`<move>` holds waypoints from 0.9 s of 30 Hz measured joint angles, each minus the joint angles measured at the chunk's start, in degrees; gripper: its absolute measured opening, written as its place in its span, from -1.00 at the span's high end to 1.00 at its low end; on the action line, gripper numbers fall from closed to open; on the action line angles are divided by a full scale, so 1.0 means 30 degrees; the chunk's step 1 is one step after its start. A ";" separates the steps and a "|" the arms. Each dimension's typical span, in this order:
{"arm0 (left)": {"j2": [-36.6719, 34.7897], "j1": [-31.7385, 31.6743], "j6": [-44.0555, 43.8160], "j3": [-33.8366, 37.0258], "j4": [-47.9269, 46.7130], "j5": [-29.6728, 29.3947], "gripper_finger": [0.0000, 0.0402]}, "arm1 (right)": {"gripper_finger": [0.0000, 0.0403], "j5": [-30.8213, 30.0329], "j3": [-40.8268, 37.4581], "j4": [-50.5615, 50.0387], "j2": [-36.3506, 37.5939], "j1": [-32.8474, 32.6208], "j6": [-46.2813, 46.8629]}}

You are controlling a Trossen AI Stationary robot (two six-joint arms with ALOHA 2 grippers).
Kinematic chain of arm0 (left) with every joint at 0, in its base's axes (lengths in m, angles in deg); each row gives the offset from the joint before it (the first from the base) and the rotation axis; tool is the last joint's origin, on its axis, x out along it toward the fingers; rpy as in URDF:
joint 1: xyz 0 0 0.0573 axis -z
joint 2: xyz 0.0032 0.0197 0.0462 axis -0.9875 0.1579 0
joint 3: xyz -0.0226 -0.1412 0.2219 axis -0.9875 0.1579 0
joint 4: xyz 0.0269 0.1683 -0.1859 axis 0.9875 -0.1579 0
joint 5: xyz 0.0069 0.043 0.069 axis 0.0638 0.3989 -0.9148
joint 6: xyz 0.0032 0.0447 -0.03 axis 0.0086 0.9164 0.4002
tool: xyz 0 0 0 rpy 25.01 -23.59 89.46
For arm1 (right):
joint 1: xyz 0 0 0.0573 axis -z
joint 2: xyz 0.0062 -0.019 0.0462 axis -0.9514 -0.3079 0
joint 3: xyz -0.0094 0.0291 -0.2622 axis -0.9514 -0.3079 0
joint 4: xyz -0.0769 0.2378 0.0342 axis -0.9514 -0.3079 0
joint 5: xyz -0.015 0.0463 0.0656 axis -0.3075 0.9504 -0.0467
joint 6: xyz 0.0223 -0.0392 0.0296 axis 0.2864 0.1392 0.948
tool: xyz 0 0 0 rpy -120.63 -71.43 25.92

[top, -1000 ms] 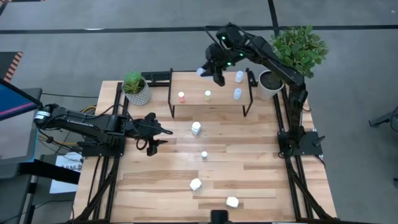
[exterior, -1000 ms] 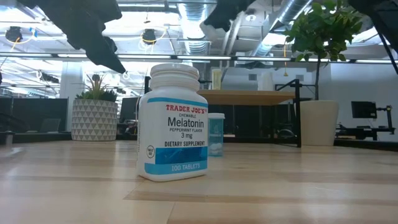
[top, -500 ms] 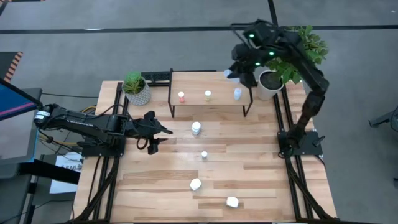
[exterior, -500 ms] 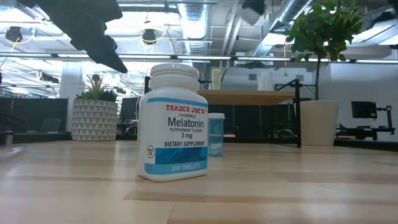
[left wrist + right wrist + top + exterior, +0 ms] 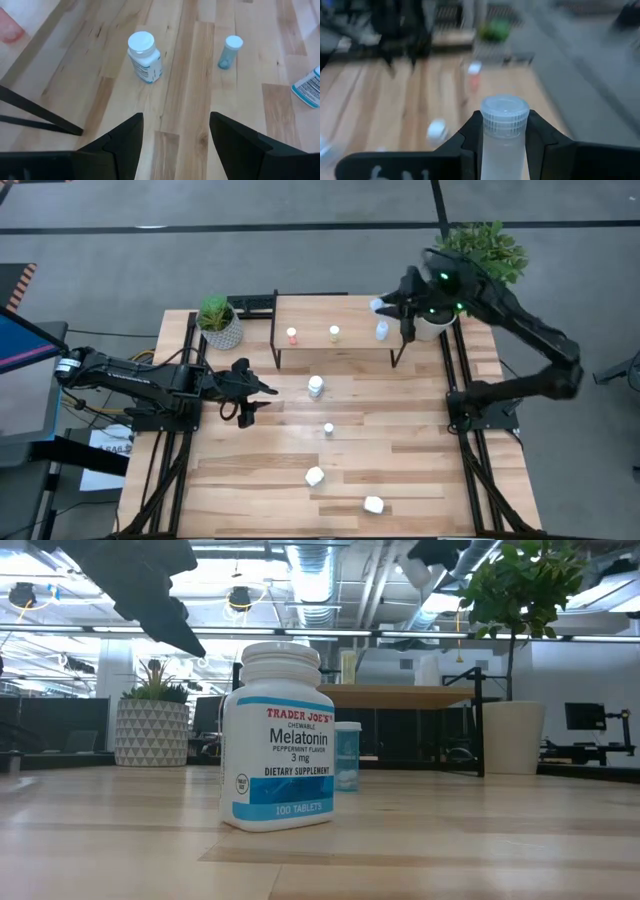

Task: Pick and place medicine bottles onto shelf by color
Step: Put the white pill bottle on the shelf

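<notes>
My right gripper (image 5: 388,305) hangs high over the right end of the shelf (image 5: 350,315), shut on a pale-blue medicine bottle (image 5: 504,142) with a ribbed cap. On the shelf stand an orange-red bottle (image 5: 292,335), a yellow one (image 5: 334,333) and a pale-blue one (image 5: 381,330). Upright on the tabletop are a white bottle (image 5: 145,62) and a small pale-blue bottle (image 5: 230,51). Two more white bottles (image 5: 314,476) (image 5: 373,504) stand nearer the front edge. My left gripper (image 5: 175,135) is open above the table's left part, pointing at the white bottle. My right gripper pinches the pale-blue bottle between its two fingers (image 5: 468,137), one on each side of the body just under the cap (image 5: 504,116). The cap stands out past the fingertips. The bottle is lifted clear, well above the shelf top.
A small potted plant (image 5: 217,320) stands left of the shelf and a larger one in a white pot (image 5: 435,315) right of it, close beside my right gripper. In the low view the white bottle (image 5: 280,740) fills the foreground. Bare wood lies along the table's right side.
My right gripper has swung from above the shelf's middle toward the table's right edge, staying at about the same height and carrying the pale-blue bottle along. It now hangs over the shelf's right end, beside the white pot.
</notes>
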 joint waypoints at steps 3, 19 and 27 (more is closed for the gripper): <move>0.0000 0.0000 -0.0350 0.0007 -0.0003 0.0007 -0.07 | 0.52 -0.0499 -0.2831 0.3955 0.1548 0.0000 0.0614; 0.0000 0.0000 0.0362 0.0007 -0.0015 0.0004 -0.07 | 0.52 -0.7511 -1.0246 1.1846 0.3640 -0.3558 0.2823; 0.0000 0.0000 0.0369 0.0007 -0.0022 -0.0015 -0.07 | 0.51 -1.2080 -1.4627 1.7576 0.4238 -0.6466 0.3435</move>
